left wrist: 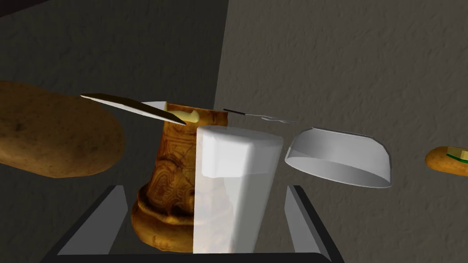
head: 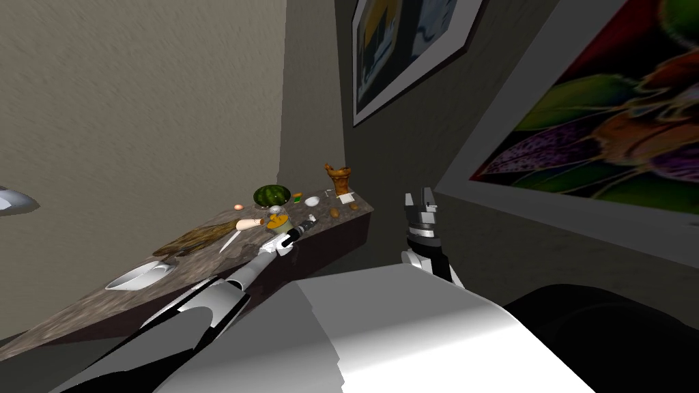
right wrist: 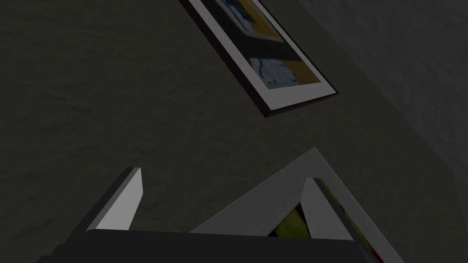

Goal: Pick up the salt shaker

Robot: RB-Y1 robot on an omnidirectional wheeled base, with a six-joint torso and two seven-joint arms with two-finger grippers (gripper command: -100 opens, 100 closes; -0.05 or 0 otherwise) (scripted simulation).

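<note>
My left fingers [left wrist: 98,219] stand wide open with the salt shaker [left wrist: 233,182] between them. It touches neither finger and sits closer to the one on the bowl's side. The shaker is a pale, see-through tumbler shape with a solid white cap, and it stands upright in line with my fingers and reaches well above their tips.

Directly behind the shaker, and partly seen through it, is a brown carved pot [left wrist: 171,182] with a wide foot and something pale yellow poking out of its top. A potato [left wrist: 50,137] lies to one side of the pot, beyond my finger. On the other side a white bowl [left wrist: 340,160] rests near the shaker but apart from it. A thin, flat white square slants across between the potato and the pot's rim. Further past the bowl lies a small orange thing with a green bit on it [left wrist: 450,160] — I cannot tell what it is.

From my head camera, my left arm stretches out over the far end of the long speckled table [head: 61,324], among the small things gathered there. A watermelon [head: 272,196] sits by the wall behind them.

My right fingers [right wrist: 121,201] are open too and hold nothing — that arm is raised off the table's end, well apart from the shaker.
</note>
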